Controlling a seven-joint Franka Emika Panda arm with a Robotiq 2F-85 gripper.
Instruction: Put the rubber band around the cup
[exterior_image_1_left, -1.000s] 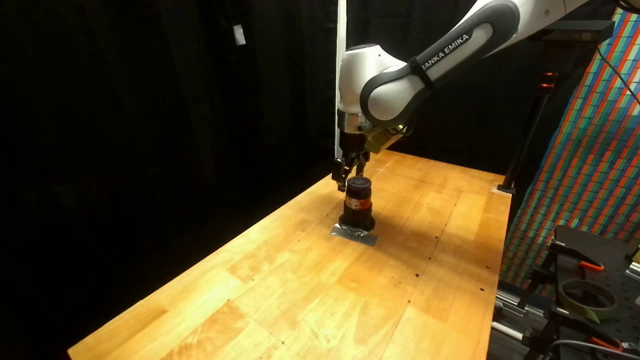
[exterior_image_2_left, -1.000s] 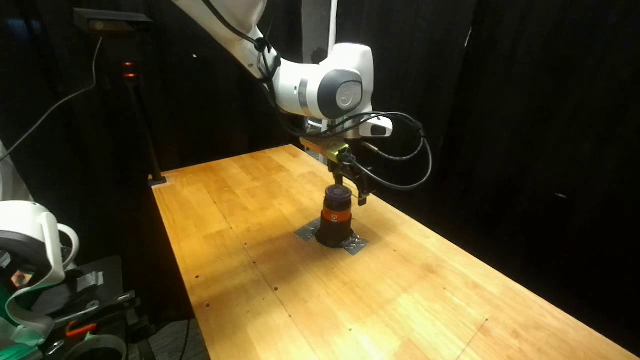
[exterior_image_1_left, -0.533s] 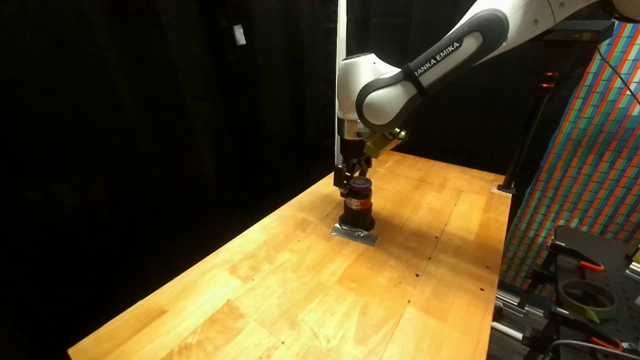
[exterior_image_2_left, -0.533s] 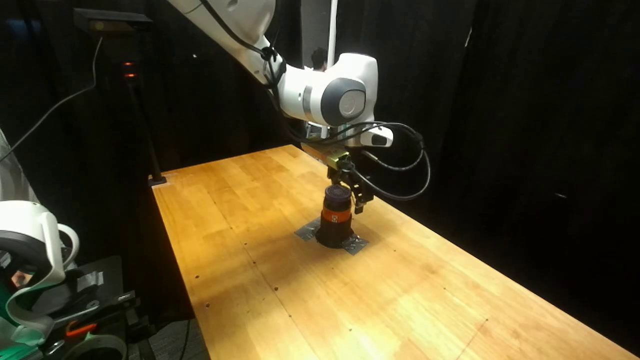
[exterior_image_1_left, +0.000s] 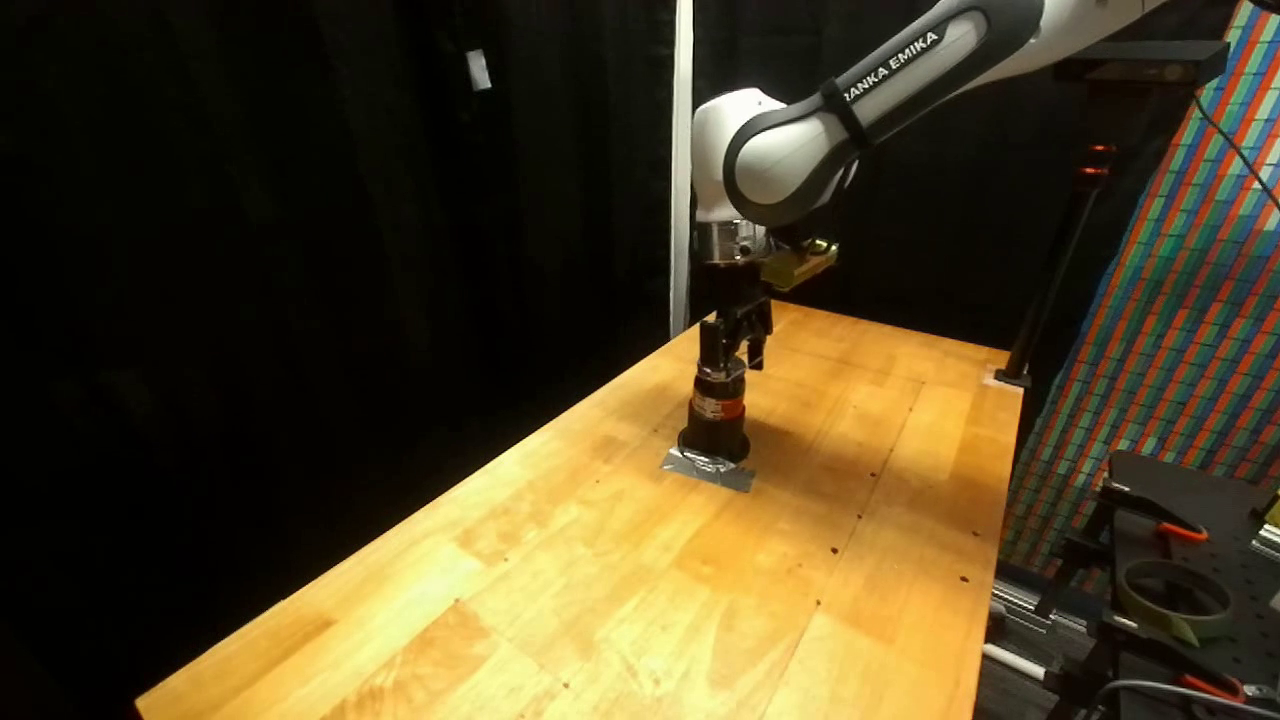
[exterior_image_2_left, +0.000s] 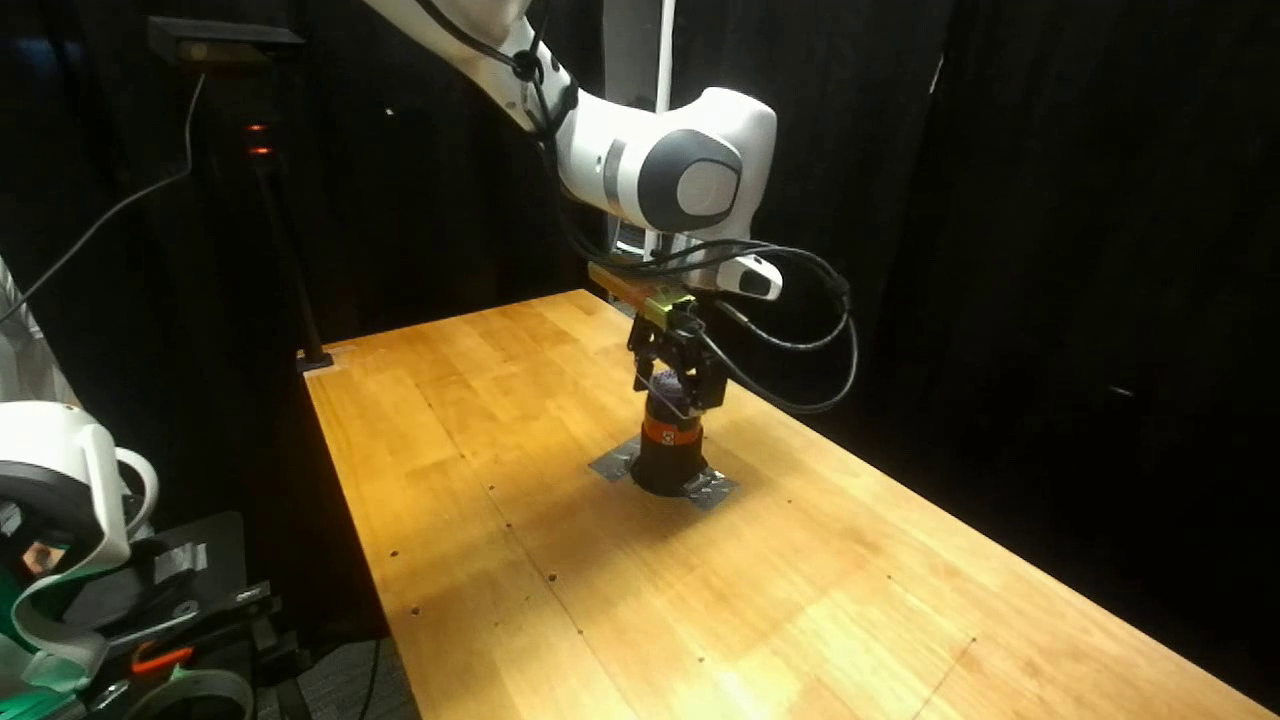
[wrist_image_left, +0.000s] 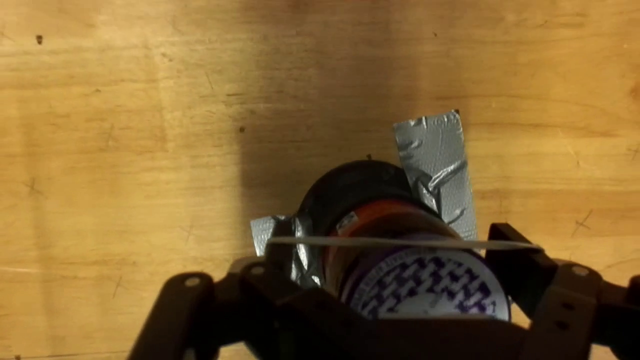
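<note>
The cup is a dark jar with an orange band and a purple-and-white patterned lid. It stands upright on the table in both exterior views (exterior_image_1_left: 718, 407) (exterior_image_2_left: 668, 465), and its lid shows in the wrist view (wrist_image_left: 430, 285). My gripper (wrist_image_left: 397, 250) is open, its fingers on either side of the lid. It also shows over the cup in both exterior views (exterior_image_1_left: 735, 358) (exterior_image_2_left: 675, 392). A pale rubber band (wrist_image_left: 360, 242) is stretched between the fingertips. Its near strand crosses in front of the lid; its rear strand is mostly hidden. I cannot tell whether it encircles the cup.
Grey tape (wrist_image_left: 435, 145) holds the cup's base to the wooden table (exterior_image_1_left: 640, 600); pieces also show in an exterior view (exterior_image_2_left: 712, 489). A dark post (exterior_image_1_left: 1050, 260) stands at a table corner. A side stand with a tape roll (exterior_image_1_left: 1176, 600) is beside the table.
The gripper dipped beside the cup, then rose slightly and shifted across, from behind and beside the cup to over its top. The fingers stay open with the band stretched. The cup has not moved.
</note>
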